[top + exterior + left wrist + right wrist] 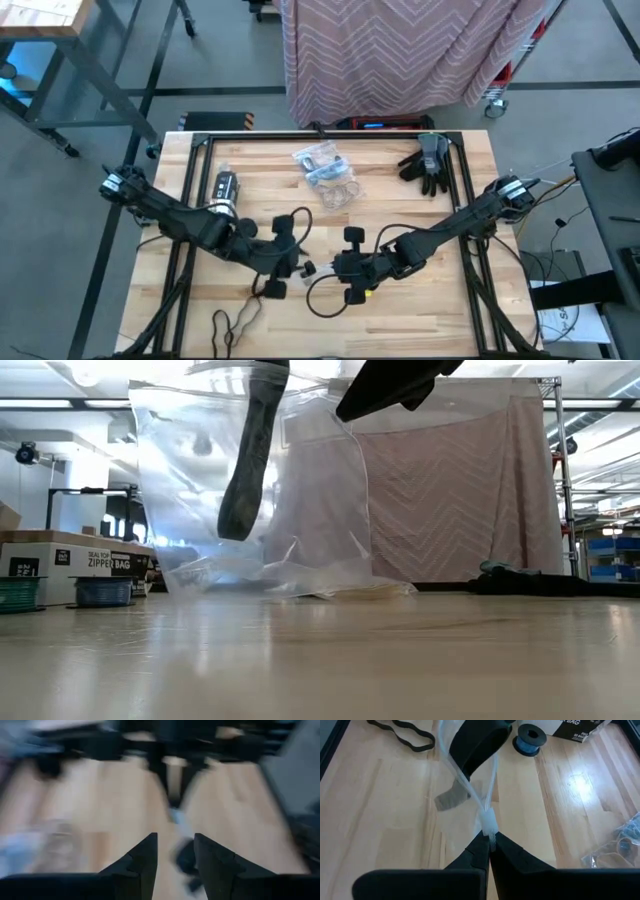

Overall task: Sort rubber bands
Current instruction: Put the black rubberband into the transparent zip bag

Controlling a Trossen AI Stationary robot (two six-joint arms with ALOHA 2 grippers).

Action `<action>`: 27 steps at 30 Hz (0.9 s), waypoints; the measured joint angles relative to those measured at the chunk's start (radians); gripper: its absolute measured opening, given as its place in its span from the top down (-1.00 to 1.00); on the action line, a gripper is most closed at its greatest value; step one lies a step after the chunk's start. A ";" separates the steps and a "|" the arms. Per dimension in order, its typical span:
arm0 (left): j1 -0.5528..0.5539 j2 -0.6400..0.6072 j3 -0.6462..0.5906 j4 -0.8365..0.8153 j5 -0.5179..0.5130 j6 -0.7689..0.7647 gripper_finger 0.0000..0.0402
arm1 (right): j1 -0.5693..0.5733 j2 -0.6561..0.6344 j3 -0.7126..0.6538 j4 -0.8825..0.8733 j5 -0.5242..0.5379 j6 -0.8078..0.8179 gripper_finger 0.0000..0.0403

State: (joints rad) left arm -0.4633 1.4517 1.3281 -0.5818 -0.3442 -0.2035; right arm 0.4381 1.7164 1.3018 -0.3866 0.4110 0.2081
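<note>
The right gripper (490,840) is clamped on a clear plastic bag (489,822); the left gripper (175,851) holds a black strap at the bag. Sorting looks barely begun: a black rubber band lies loose on the table (420,310), and tan and blue ones sit in another bag (320,165).

Two robot arms, one black rubber band (232,322), one pile of clear plastic bags (328,172), one pair of grey gloves (427,163).

A black rubber band (232,324) lies flat in a loose, wavy loop on the wooden table at its near left edge. Far from it, near the table's far middle, thin tan rubber bands (340,192) lie tangled beside blue rubber bands (322,172) inside crinkled clear plastic.
</note>
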 joint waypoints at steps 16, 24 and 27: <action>0.014 0.004 -0.185 0.143 0.096 -0.060 0.42 | -0.001 0.000 0.000 -0.001 0.000 0.000 1.00; 0.011 0.005 -0.255 0.283 0.239 -0.064 0.42 | -0.002 0.000 0.000 -0.001 0.000 -0.001 1.00; 0.011 0.004 -0.244 0.285 0.239 -0.071 0.42 | -0.003 0.000 0.000 -0.001 0.000 -0.001 1.00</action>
State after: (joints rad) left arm -0.4519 1.4559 1.0842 -0.2973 -0.1055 -0.2746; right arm 0.4355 1.7164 1.3018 -0.3878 0.4110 0.2075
